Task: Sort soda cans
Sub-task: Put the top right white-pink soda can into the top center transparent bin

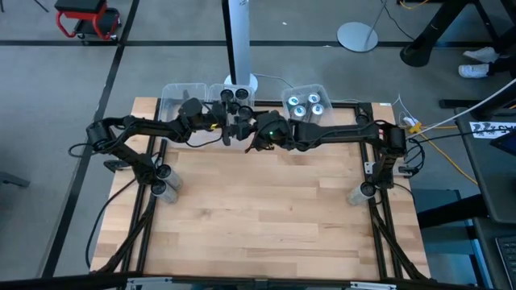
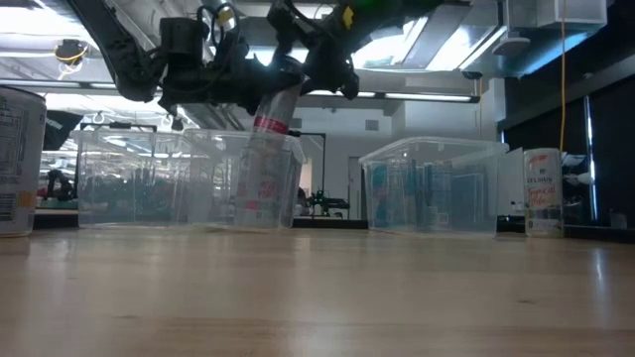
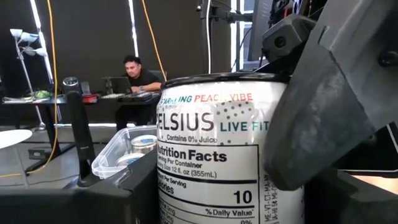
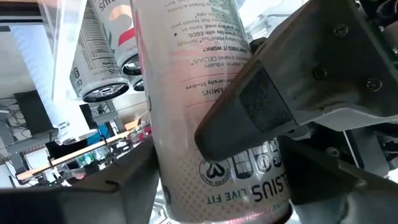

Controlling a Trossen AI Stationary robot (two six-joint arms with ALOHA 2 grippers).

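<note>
White can (image 2: 266, 149) tilted, clasped between left hand (image 1: 228, 122) and right hand (image 1: 256, 129), above bins

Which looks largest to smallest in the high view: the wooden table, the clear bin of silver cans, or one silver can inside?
Largest: wooden table. Then clear bin. Smallest: silver can. Overhead view, so nearness barely matters.

The wooden table (image 1: 266, 209) carries 3 clear plastic bins along its far edge, the left bin (image 1: 179, 98) beside the middle bin (image 1: 235, 100), the right bin (image 1: 307, 103) apart from it, and 3 cans (image 2: 543, 191) stand near the table's side edges.
</note>
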